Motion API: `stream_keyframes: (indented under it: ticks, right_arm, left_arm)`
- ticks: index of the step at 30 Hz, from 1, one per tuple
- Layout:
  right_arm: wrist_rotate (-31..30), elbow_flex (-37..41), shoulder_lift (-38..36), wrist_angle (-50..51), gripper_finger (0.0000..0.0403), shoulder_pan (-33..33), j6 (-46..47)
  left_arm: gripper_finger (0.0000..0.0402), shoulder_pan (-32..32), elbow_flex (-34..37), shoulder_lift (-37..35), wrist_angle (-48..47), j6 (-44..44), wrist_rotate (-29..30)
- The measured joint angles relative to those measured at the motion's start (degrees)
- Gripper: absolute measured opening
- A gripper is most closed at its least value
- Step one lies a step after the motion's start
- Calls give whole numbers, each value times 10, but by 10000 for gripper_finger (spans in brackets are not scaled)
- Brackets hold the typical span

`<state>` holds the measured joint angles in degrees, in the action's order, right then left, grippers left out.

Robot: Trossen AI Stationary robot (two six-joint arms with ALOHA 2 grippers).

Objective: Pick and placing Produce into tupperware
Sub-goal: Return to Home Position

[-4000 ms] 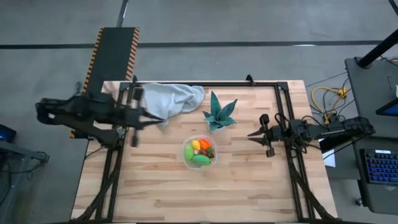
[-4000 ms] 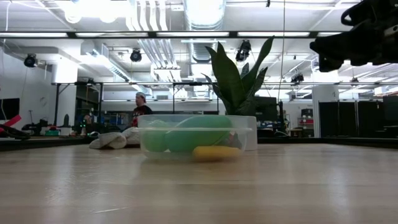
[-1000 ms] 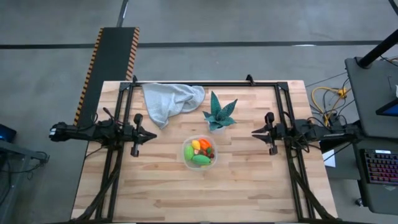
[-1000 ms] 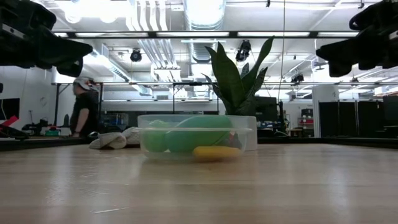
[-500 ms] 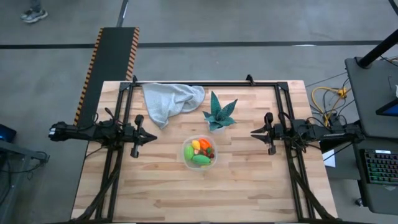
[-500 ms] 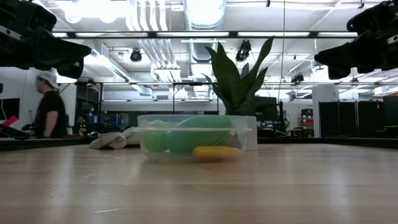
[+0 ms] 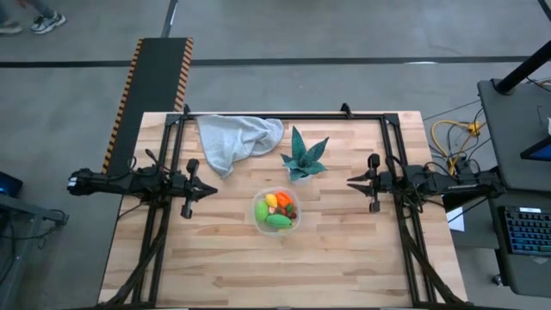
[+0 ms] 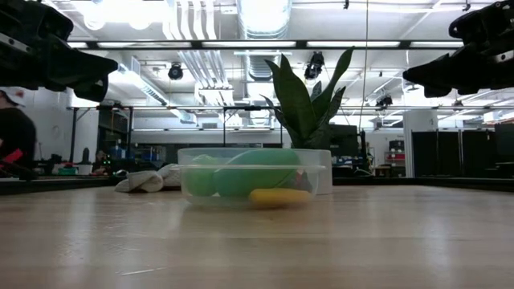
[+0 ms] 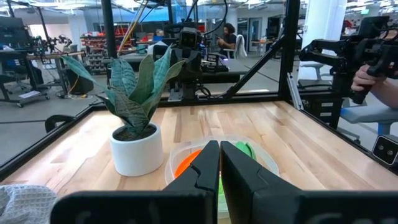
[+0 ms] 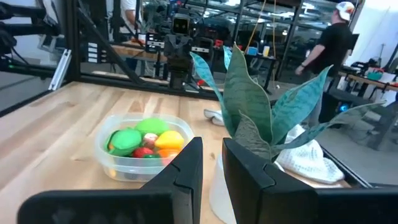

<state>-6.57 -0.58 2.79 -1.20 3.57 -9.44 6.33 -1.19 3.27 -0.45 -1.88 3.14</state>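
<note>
The round clear tupperware [image 7: 256, 212] stands on the wooden table near its middle. In it lies the produce [image 7: 276, 209]: a yellow piece, an orange one, green ones and small red bits [image 10: 146, 140]. My left gripper [image 7: 213, 189] hangs level above the table's left side, shut and bare, pointing at the tupperware [image 9: 267, 163]. My right gripper [image 7: 350, 182] hangs level above the right side, also pointing inward. Its fingers [image 10: 189, 163] stand a narrow gap apart with nothing between them.
A teal spiky plant in a white pot [image 7: 303, 157] stands just beyond the tupperware. A pale grey-blue cloth [image 7: 237, 139] lies crumpled at the far left. Black frame rails [image 7: 162, 220] run along the left and right sides. A person stands in the room behind [image 10: 336, 37].
My right gripper has rolled slightly about its own pointing line while staying in place. A person in the room behind has walked off to the left of the low view. The tupperware and the produce have not moved.
</note>
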Motion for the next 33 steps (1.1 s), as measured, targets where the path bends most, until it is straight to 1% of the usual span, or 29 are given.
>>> stream_keyframes:
  ticks: [2, 11, 33]
  right_arm:
    - [0, 0, 0, 0, 54, 0, 9]
    - [0, 0, 0, 0, 54, 0, 126]
    - [0, 0, 0, 0, 54, 0, 130]
  left_arm:
    - [0, 0, 0, 0, 0, 0, 0]
    - [0, 0, 0, 0, 0, 0, 1]
    - [0, 0, 0, 0, 1, 0, 1]
